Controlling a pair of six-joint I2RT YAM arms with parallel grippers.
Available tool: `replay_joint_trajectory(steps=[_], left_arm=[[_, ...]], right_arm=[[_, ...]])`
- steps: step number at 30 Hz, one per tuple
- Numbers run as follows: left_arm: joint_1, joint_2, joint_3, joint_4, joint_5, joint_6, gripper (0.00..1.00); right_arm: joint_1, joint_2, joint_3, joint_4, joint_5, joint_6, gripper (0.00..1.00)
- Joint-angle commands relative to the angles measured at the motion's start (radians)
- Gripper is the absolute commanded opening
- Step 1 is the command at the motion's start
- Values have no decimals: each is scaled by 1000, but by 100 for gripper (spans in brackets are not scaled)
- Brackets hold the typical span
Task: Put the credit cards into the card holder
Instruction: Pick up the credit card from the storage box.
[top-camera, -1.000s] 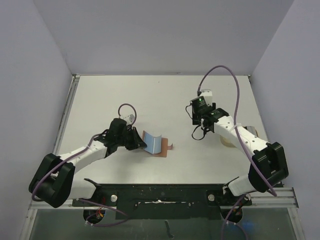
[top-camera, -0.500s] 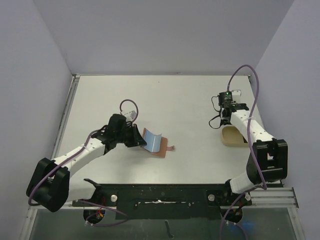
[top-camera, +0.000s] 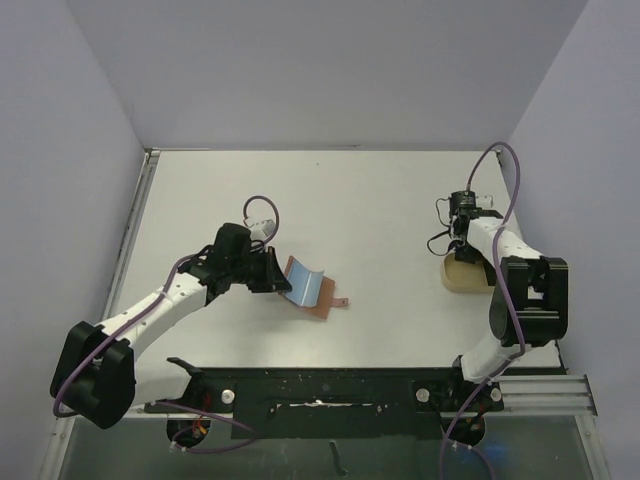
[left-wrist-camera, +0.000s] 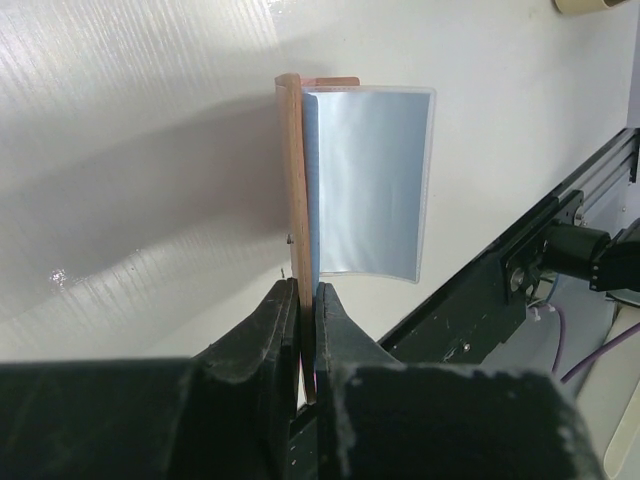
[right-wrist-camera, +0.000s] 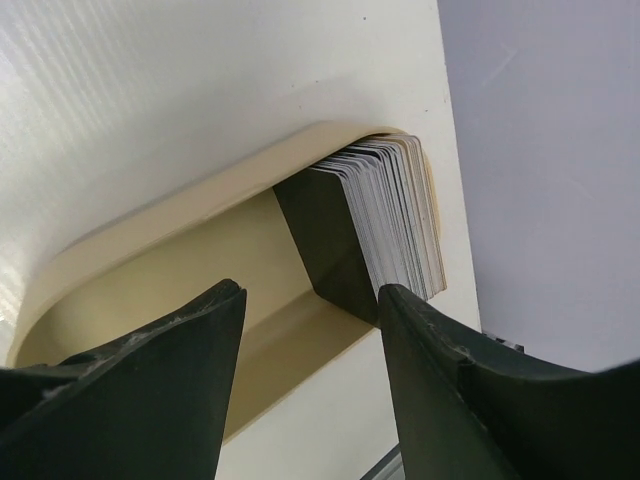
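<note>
Reddish-brown card holder (left-wrist-camera: 292, 170), its blue plastic sleeves open, stands well left of the tan tray (top-camera: 458, 278).
Left wrist view: left gripper (left-wrist-camera: 306, 300) clamped on its leather edge. The right wrist view alone shows the card stack (right-wrist-camera: 395, 215) upright inside the tray, right gripper (right-wrist-camera: 310, 300) spread open above it.

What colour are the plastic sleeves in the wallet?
Pale grey-blue, glossy; the plastic sleeves against the brown wallet show best in the left wrist view.
</note>
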Motion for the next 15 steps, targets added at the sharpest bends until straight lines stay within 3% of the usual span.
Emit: replay_joint_trajectory(steps=[1,9,15], left_arm=[[12,-43,31,23,60,26,0],[19,-38,31,11,104,47,0],[26,-42,30,18,118,46,0]], right_arm=[[-27,22,11,-4,76,-15,56],[-43,74,20,-42,163,7,52],[-43,70,28,-53,189,14,43]])
